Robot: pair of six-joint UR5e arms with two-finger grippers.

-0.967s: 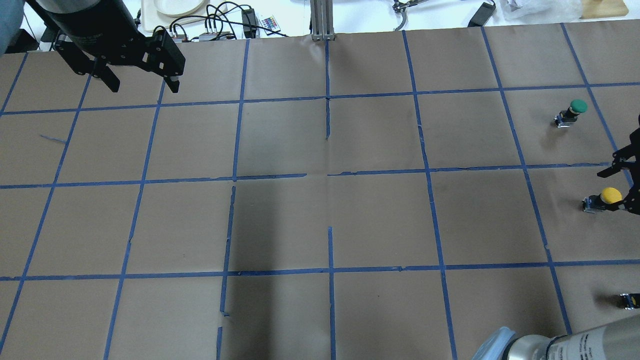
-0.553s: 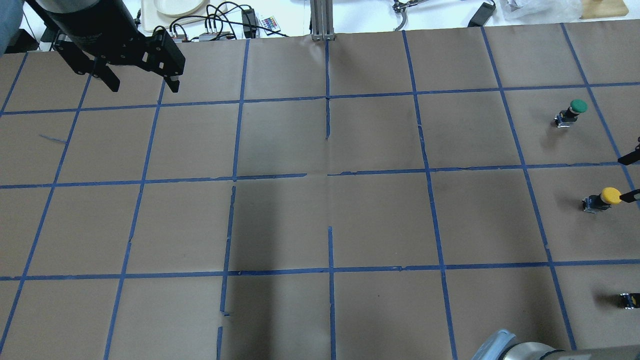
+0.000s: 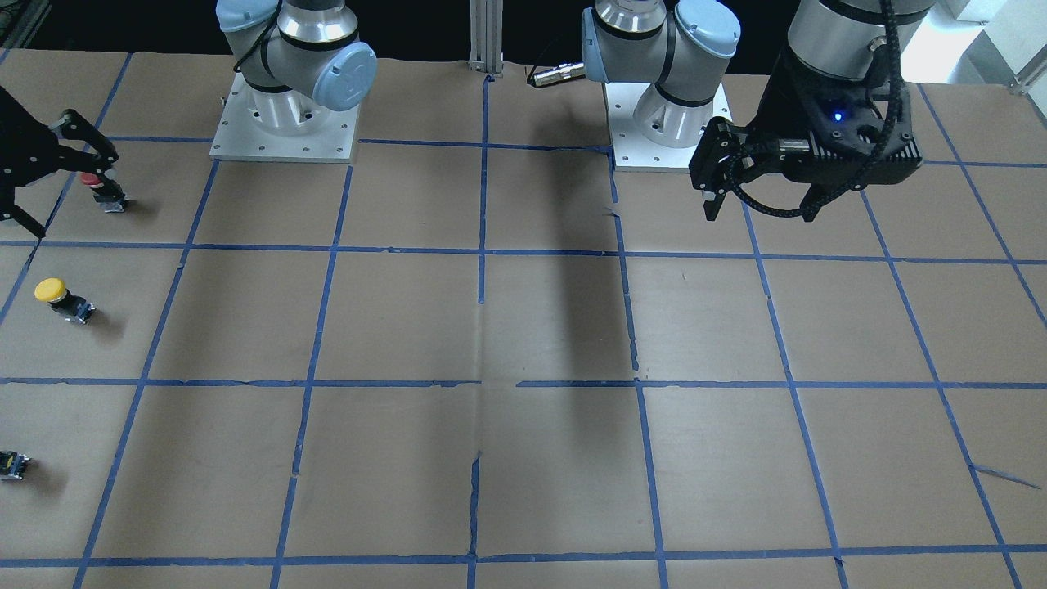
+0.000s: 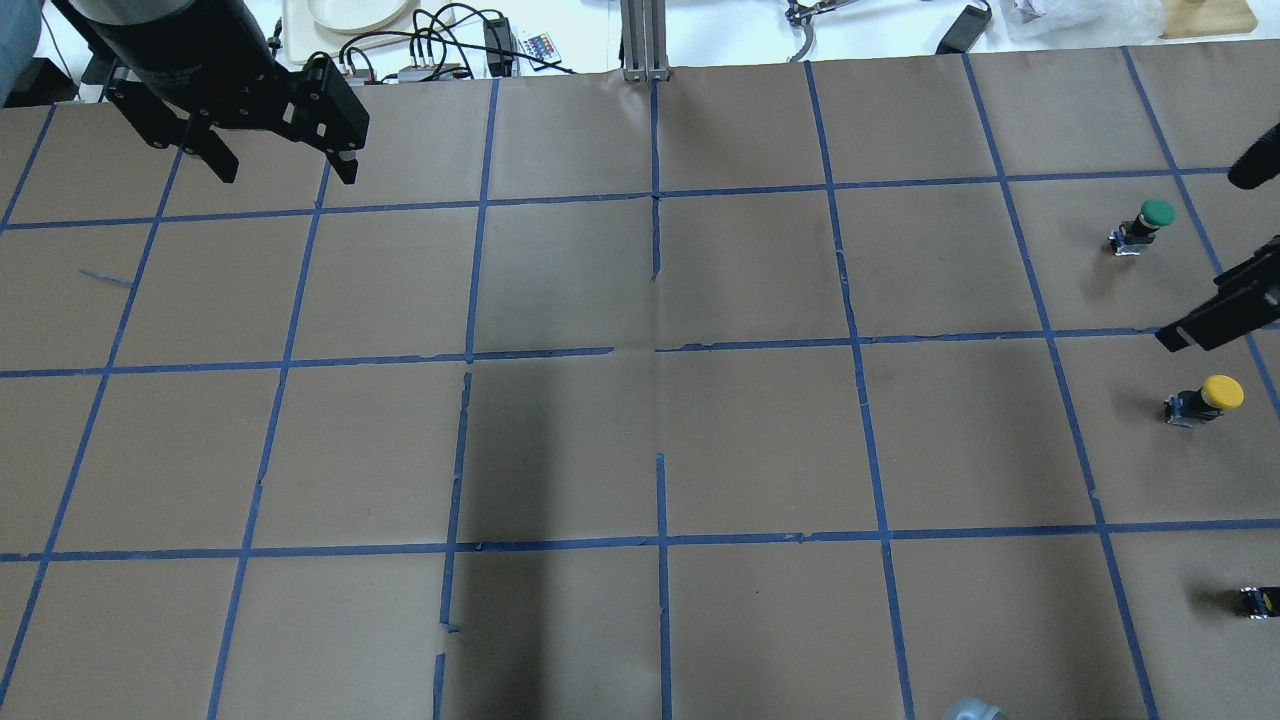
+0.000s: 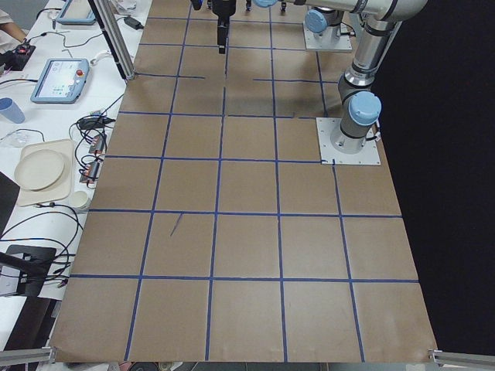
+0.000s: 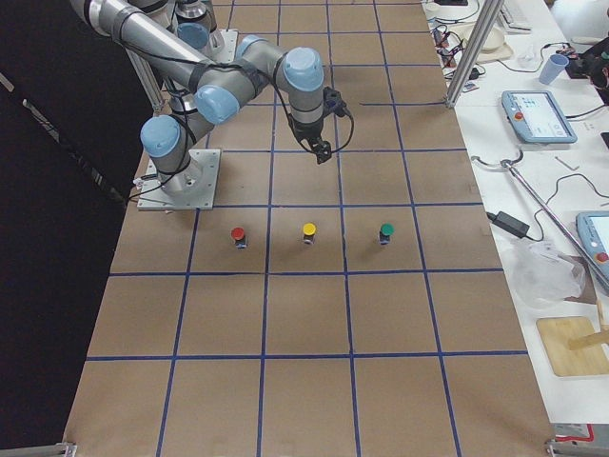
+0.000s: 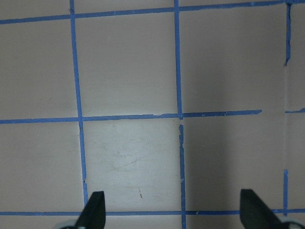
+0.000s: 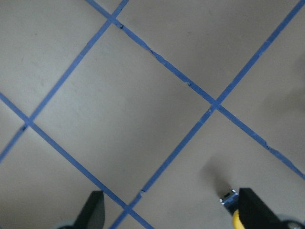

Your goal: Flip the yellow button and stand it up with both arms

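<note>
The yellow button (image 4: 1206, 397) stands cap up on the brown paper at the far right, alone and untouched. It also shows in the front-facing view (image 3: 57, 297), the exterior right view (image 6: 308, 231) and, at the bottom edge, the right wrist view (image 8: 229, 201). My right gripper (image 4: 1200, 260) is open and empty, raised well above the table beside the button; it also shows in the front-facing (image 3: 74, 196) and right wrist (image 8: 174, 214) views. My left gripper (image 4: 285, 170) is open and empty, high over the far left of the table, and shows in the left wrist view (image 7: 174, 212).
A green-capped button (image 4: 1145, 224) stands beyond the yellow one. A red-capped button (image 3: 101, 187) stands nearer the robot's base. Its small dark body shows at the right edge of the top view. Cables and a plate (image 4: 350, 12) lie past the table's far edge.
My right gripper has pulled back from beside the yellow button's cap and risen above the table. The button has stayed in place. The left arm has not moved.
</note>
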